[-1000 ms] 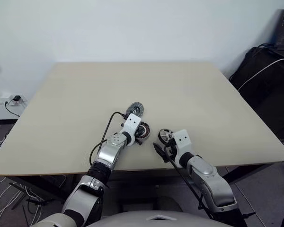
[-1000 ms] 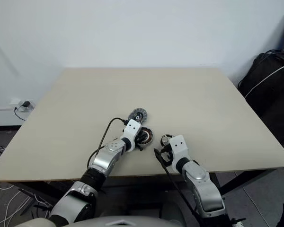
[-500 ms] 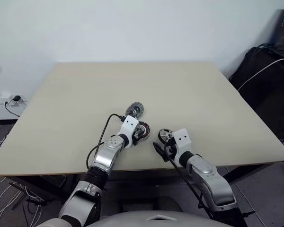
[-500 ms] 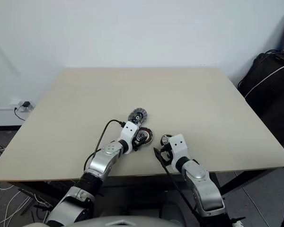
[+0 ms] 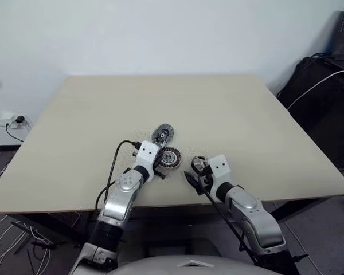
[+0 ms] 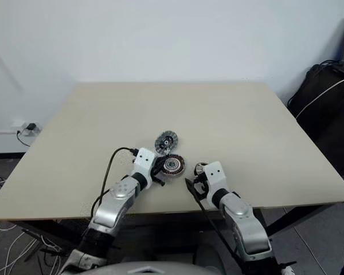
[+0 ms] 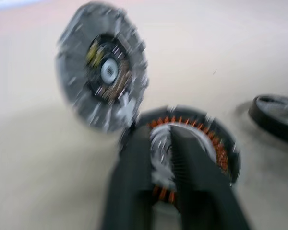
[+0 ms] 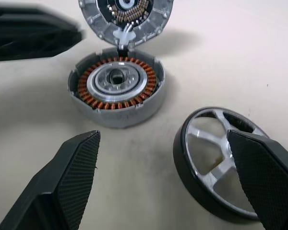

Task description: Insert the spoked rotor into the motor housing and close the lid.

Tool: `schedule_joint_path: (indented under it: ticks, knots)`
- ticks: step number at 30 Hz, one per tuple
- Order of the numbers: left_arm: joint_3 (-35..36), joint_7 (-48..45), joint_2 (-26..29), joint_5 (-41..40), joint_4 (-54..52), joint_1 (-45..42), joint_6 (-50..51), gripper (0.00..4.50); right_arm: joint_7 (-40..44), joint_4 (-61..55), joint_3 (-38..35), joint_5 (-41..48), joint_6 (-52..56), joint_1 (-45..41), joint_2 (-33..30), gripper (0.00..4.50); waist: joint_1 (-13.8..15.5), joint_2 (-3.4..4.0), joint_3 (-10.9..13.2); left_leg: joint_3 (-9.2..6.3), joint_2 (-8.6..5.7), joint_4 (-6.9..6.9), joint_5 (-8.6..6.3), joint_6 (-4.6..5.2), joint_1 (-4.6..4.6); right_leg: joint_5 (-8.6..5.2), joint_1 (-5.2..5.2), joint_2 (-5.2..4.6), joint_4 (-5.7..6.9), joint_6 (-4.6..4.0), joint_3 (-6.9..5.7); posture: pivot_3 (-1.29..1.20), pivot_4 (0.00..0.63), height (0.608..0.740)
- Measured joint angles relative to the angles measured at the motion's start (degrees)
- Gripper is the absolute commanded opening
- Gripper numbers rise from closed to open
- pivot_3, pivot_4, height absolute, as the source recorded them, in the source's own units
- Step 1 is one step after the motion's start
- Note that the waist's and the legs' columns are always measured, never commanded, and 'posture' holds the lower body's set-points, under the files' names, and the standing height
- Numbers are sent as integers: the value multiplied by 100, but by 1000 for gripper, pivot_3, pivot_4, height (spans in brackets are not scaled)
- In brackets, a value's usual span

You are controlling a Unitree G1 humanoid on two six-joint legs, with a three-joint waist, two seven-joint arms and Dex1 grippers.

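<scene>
Having pulled back off the motor housing (image 5: 169, 157), left tool (image 7: 169, 143) is closed, empty; right tool (image 8: 163, 158) gapes wide.

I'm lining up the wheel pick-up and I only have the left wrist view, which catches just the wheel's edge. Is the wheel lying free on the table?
Observer: Yes. The spoked wheel lies flat on the table, beside the motor housing and apart from it.
Operator: Is the right arm near it?
Observer: The right gripper has its jaws wide open. The wheel lies just ahead between them, not gripped.
Operator: My own jaws hide the housing's middle. Is anything in it?
Observer: No. Inside the ring of copper windings there is only the bare metal centre.
</scene>
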Motion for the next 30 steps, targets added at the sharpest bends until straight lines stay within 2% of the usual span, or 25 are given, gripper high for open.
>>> schedule_joint_path:
  ticks: [4,7,10,20,23,26,30]
  knots:
    - [100,79,138,0,-391,483,66,12,25,27,140,-18,104,-246,16,4500,5,0,0,0,0,1,0,-1,0,0,0,0,2,0,0,0,0,740]
    - [163,136,216,0,-575,818,45,0,23,71,292,-47,206,-499,59,3917,3,0,0,0,1,1,0,-1,0,0,-1,0,2,0,0,0,0,740]
    - [241,209,238,-5,-794,1202,-5,0,22,251,473,-129,297,-773,164,2958,0,0,0,1,1,1,5,-8,-1,0,-2,0,2,-1,-1,0,0,740]
    - [257,407,209,-66,-1018,1647,-73,0,-17,1419,986,-491,448,-1883,524,2958,-9,1,0,4,1,2,10,-17,2,2,-4,-1,8,-4,-2,0,0,740]
    - [258,476,194,-70,-1019,1655,-78,0,-29,1833,1010,-580,388,-2133,609,3500,-21,3,-1,4,1,1,15,-27,1,2,-4,0,7,-4,-2,0,0,740]
    - [255,499,172,-72,-1019,1663,-84,0,-37,2140,1008,-619,340,-2311,691,4488,-31,3,-1,5,1,1,16,-28,-1,2,-5,0,7,-4,-2,0,0,740]
    - [253,548,132,-73,-1019,1675,-103,0,-126,2396,978,-673,246,-2480,746,4488,-37,3,-1,5,1,1,16,-29,0,2,-5,0,8,-4,-2,0,0,740]
